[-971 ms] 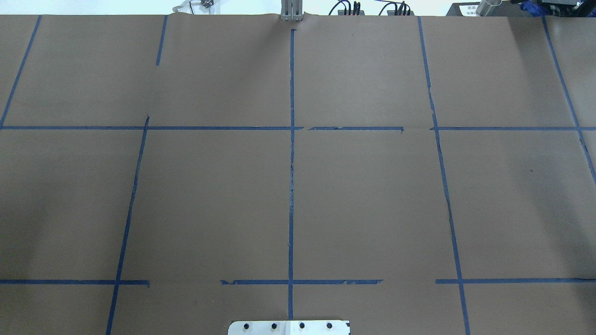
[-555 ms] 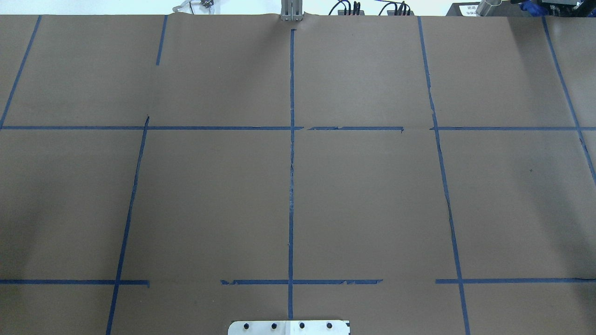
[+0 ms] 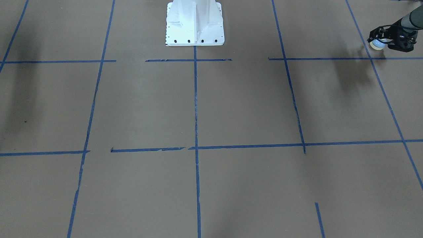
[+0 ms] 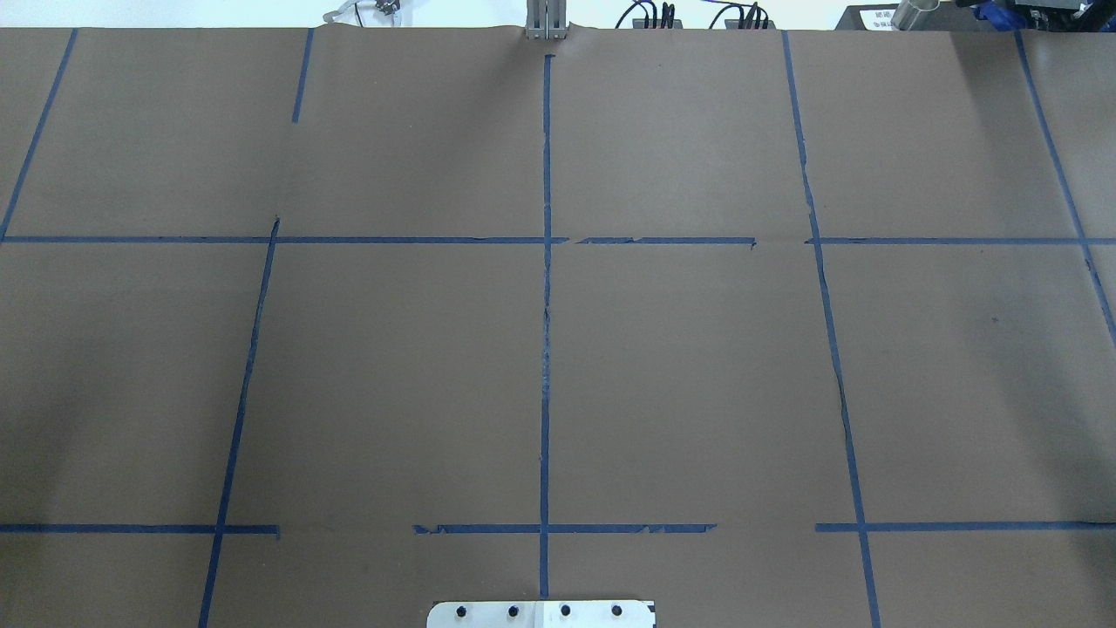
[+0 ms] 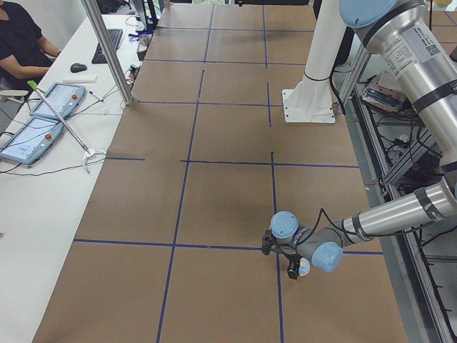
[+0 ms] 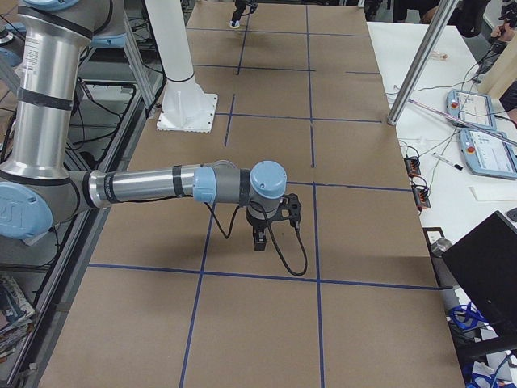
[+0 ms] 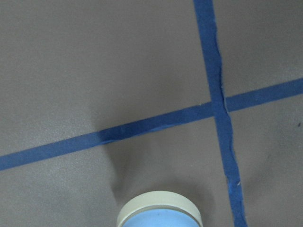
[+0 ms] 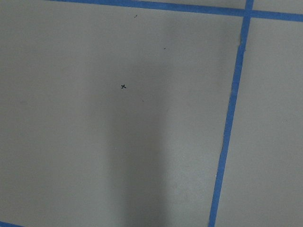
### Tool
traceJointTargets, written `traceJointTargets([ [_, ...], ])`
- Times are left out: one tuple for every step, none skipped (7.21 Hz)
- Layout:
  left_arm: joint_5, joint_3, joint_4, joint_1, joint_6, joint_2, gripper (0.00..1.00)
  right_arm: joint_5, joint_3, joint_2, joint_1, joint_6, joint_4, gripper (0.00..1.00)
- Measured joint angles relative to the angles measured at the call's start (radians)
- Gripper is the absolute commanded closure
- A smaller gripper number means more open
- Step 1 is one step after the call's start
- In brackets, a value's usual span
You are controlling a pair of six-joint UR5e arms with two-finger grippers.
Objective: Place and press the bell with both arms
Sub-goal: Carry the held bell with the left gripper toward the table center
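Bell [image 3: 376,46] on table at open left gripper [image 3: 377,41]

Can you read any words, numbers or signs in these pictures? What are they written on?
"x": a tiny black pen mark on the brown paper, seen in the right wrist view.
Label on the left arm: printed lines and a square code, too small to read.
White sign past the table's far edge: blurred, unreadable.
Tablet screens: too small to read.

table cover [image 4: 697,392]: matt brown paper | tape lines [image 4: 546,349]: blue, frayed edges | pedestal [image 3: 195,23]: glossy white metal | bell [image 7: 159,208]: smooth
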Motion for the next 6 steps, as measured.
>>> traceJointTargets([
  [0.010, 0.009, -0.003, 0.013, -0.007, -0.001, 0.00, 0.000, 0.000, 0.000, 0.000, 0.000, 0.000, 0.00],
  [0.019, 0.019, -0.005, 0.018, -0.009, -0.001, 0.00, 0.001, 0.000, 0.000, -0.001, 0.001, 0.000, 0.00],
  [0.024, 0.025, -0.006, 0.020, -0.010, -0.001, 0.00, 0.004, 0.000, 0.000, -0.002, 0.001, 0.000, 0.00],
  [0.024, 0.027, -0.006, 0.022, -0.011, -0.001, 0.03, 0.010, 0.000, 0.000, -0.002, 0.001, 0.000, 0.00],
  [0.023, 0.027, -0.006, 0.024, -0.011, -0.001, 0.05, 0.017, 0.000, 0.000, -0.002, 0.000, 0.000, 0.00],
  [0.022, 0.028, -0.006, 0.025, -0.011, 0.000, 0.05, 0.022, 0.000, 0.000, -0.002, -0.001, 0.000, 0.00],
])
